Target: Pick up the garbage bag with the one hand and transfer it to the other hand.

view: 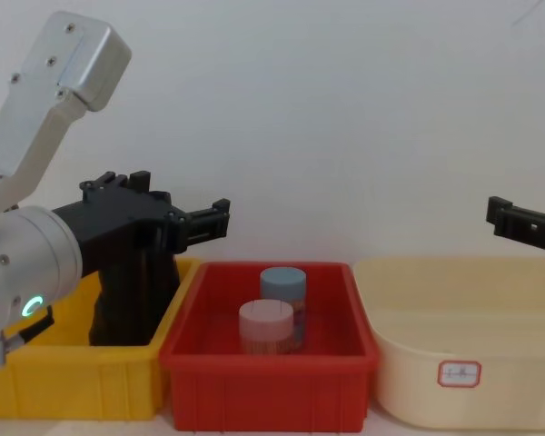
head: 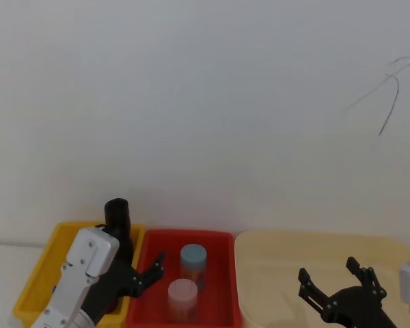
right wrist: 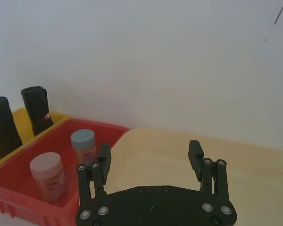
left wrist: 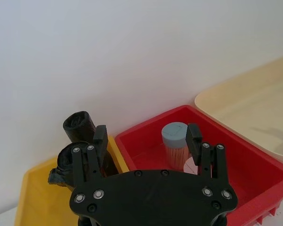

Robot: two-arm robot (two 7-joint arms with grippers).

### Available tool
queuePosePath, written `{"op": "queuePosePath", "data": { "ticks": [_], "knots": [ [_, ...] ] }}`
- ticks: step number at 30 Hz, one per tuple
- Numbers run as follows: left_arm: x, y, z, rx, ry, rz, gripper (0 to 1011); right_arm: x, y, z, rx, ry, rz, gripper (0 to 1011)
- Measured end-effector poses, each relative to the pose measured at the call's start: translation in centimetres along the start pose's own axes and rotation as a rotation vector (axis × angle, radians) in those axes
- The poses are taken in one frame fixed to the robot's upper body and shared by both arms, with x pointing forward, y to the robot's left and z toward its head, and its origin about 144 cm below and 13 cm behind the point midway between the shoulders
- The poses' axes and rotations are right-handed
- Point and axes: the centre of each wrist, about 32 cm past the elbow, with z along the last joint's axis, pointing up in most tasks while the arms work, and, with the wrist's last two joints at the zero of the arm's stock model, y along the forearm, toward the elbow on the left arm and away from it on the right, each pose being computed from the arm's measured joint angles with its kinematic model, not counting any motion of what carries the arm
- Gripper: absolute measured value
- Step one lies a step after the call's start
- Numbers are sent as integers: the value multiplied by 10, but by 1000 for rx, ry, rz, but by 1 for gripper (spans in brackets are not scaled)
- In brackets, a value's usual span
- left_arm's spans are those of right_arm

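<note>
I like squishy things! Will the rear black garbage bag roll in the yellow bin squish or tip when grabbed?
Probably squishes a little: the rear garbage bag roll looks crinkled on top. It stands tall and upright in the yellow bin, so a nudge might tip it.

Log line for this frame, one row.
stage: pre-grasp | left gripper: open, above where yellow bin meets red bin, garbage bag rolls beside it, ungripped | right gripper: open, above beige tub
</note>
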Motion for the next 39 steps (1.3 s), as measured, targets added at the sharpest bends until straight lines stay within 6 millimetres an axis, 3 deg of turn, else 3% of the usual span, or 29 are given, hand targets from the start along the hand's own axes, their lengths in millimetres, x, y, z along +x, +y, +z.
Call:
{"op": "queuePosePath", "data": {
  "ticks": [39],
  "knots": [
    [2, 1, 0, 1, -1, 1, 1001, 0, 0, 0, 0, 0, 0, 1000]
  ]
}}
